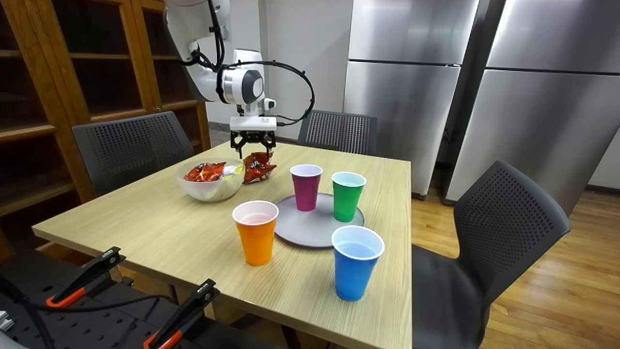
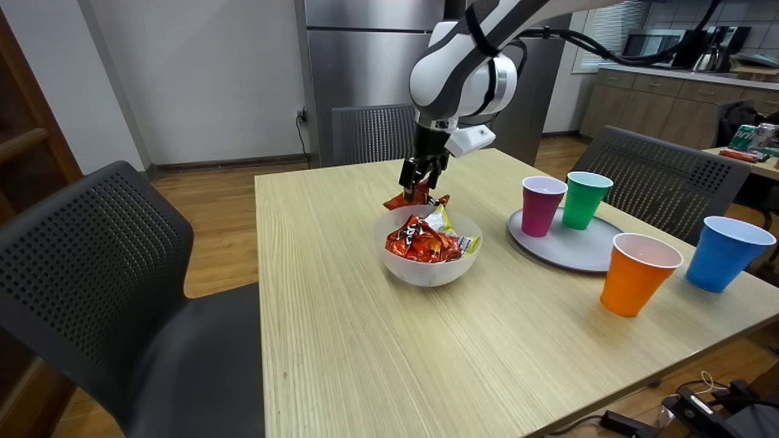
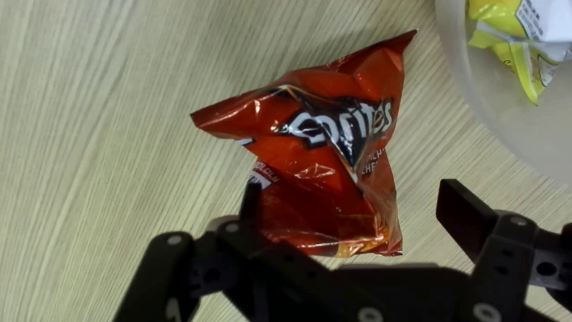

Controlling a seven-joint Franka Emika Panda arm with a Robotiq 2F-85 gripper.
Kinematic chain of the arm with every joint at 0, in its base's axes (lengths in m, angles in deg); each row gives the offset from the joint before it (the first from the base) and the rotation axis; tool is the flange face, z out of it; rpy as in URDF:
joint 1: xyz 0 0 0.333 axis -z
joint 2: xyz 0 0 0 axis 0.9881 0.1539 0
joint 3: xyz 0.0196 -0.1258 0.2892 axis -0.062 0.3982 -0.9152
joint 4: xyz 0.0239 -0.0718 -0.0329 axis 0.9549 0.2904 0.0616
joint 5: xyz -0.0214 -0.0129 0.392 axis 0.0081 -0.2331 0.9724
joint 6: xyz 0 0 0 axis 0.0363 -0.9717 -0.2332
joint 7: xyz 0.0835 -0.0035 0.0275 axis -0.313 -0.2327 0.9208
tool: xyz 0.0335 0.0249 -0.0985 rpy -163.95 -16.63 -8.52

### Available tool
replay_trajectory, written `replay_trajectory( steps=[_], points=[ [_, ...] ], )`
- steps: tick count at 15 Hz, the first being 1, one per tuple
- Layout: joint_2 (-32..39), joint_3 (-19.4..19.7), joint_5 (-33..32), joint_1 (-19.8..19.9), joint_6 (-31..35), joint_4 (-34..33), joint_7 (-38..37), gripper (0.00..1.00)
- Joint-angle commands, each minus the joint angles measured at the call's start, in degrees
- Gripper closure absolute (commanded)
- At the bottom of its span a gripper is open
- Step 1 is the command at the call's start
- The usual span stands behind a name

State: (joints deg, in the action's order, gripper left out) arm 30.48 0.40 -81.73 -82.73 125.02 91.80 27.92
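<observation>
Red Doritos bag (image 3: pixel 330 147) lies on the table (image 2: pixel 328 340), just beside the white bowl (image 2: pixel 426 275). Gripper (image 3: pixel 351 197) is over the bag, fingers (image 3: pixel 467 219) wide apart, nothing held; judged progress: positioned at the bag, grip not yet made. Bowl already contains a red packet (image 2: pixel 420 241) and a yellow packet (image 3: pixel 496 18). Farther out: purple cup (image 2: pixel 540 210) and green cup (image 2: pixel 584 205) on a plate (image 2: pixel 569 254). Wrist view crops the bowl; one finger covers the bag's lower left corner. Finger contact: cannot tell.

Four cups (image 1: pixel 257 237), one bowl (image 2: pixel 429 274), one plate (image 1: pixel 310 230)
</observation>
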Motion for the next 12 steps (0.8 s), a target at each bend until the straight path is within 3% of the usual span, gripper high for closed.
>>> replay_trajectory(
  steps=[1, 12],
  points=[
    [0.9, -1.0, 0.8, 0.5, -2.7, -2.5, 1.5, 0.00],
    [0.1, -1.5, 1.3, 1.4, -4.9, -1.4, 2.3, 0.00]
  ],
)
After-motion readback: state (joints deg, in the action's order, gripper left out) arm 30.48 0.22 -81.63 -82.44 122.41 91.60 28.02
